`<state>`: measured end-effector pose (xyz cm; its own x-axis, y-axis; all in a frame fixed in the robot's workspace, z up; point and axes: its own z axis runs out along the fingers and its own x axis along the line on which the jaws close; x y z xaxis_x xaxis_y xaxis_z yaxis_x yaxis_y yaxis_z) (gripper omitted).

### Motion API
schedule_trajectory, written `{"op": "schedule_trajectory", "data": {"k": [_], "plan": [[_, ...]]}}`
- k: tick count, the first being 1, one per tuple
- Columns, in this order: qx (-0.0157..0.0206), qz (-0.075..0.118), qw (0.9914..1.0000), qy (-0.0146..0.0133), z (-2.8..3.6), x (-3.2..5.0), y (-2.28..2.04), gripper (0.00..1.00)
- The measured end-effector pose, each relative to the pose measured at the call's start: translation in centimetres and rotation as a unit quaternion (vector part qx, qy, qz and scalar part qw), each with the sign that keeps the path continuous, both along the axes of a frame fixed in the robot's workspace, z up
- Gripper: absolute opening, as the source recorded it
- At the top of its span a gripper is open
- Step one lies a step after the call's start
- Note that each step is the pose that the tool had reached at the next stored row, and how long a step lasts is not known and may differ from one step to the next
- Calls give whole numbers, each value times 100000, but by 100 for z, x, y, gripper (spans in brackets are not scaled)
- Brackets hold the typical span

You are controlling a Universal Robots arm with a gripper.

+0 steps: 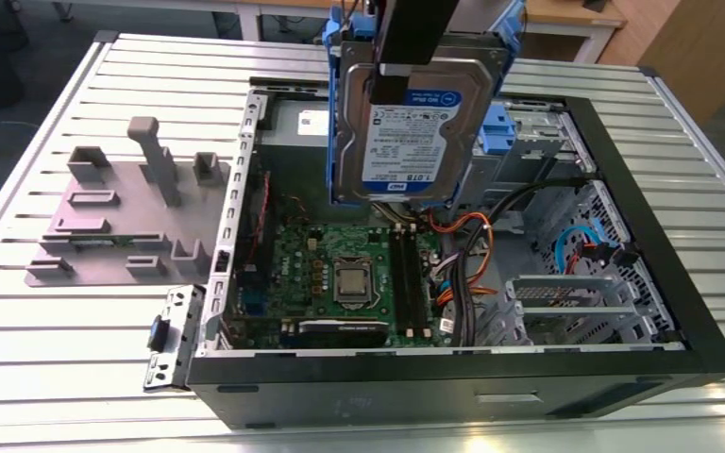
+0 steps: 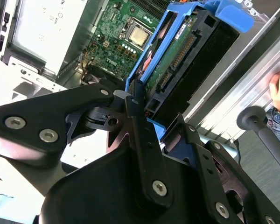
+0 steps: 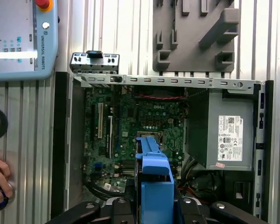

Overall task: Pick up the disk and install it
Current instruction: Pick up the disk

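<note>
One grey plastic stand with upright posts (image 1: 124,212) sits at the exterior view's left on the ribbed silver metal tabletop (image 1: 35,406), and no drive lies on it. Just beside it to the right, an open black tower computer case (image 1: 463,396) lies on its side with its green motherboard (image 1: 337,269) exposed.

Above the middle of the case hangs the disk (image 1: 429,132) — a flat silver-metal hard drive with a white-and-blue label, clipped in a blue plastic bracket frame (image 3: 155,186). It is upright, label toward the exterior camera, and as far as I can see it touches nothing in the case. The black gripper (image 1: 395,85) reaches down from above. Its jaws are closed tight across the drive's two flat faces, with one finger lying over the label side.

Below the disk runs a bundle of orange cables (image 1: 463,236). Further right, at the case's far corner, stand silver metal drive bays (image 1: 539,142) with a blue plastic piece among them.

By my reading the pick-up is done: the disk is off the stand and carried over the case. The install is not — the drive sits in no bay and hangs well above the case floor.
</note>
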<state>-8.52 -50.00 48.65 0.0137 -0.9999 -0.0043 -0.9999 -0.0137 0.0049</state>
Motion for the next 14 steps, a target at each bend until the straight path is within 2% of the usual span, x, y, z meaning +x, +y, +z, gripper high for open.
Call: {"op": "schedule_trajectory", "data": {"k": [14], "plan": [[2, 0, 100000, 0, -1, 0, -45, 36]]}}
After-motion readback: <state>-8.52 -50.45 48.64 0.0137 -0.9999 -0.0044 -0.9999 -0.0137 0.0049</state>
